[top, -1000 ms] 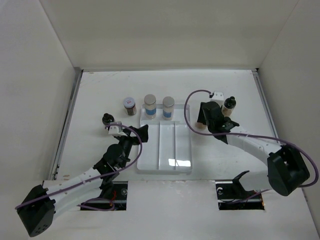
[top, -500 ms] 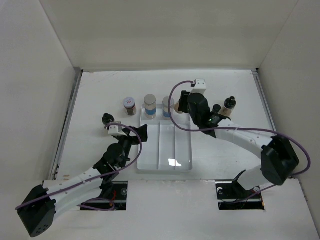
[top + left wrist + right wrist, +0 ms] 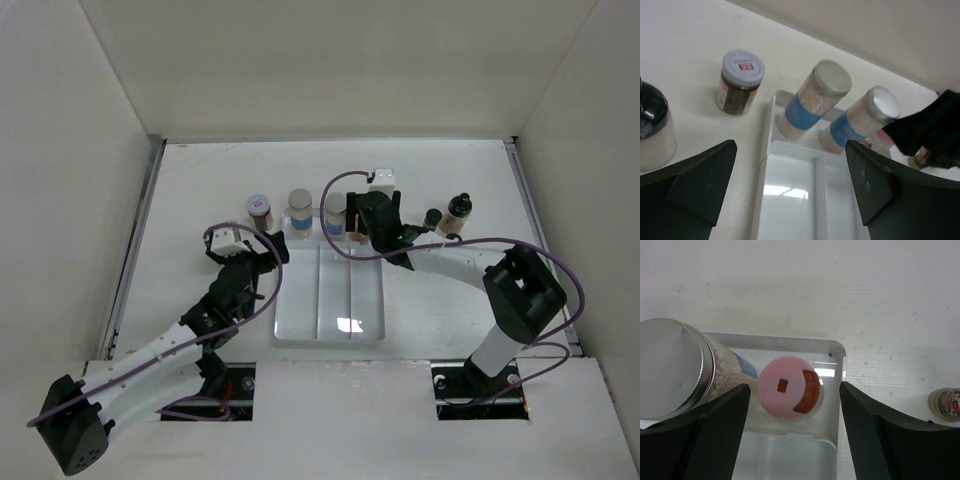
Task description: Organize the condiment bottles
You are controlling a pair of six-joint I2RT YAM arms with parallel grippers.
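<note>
A pink-capped bottle (image 3: 790, 387) stands in the far right compartment of the white tray (image 3: 330, 320). My right gripper (image 3: 792, 407) is open, its jaws either side of that bottle and clear of it. Two grey-lidded, blue-labelled jars (image 3: 300, 212) (image 3: 862, 120) stand in the tray's far compartments. A dark jar with a blue-grey lid (image 3: 259, 210) stands on the table left of the tray. A black-capped bottle (image 3: 652, 125) is beside my left gripper (image 3: 790, 170), which is open and empty over the tray's left edge. Two small bottles (image 3: 433, 217) (image 3: 458, 212) stand to the right.
White walls enclose the table on three sides. The tray's long near compartments (image 3: 790, 200) hold nothing. One of the small bottles on the right also shows at the edge of the right wrist view (image 3: 946, 402).
My right gripper has swung left from beside the right-hand bottles to the tray's far right corner. My left gripper has shifted a little left and away.
</note>
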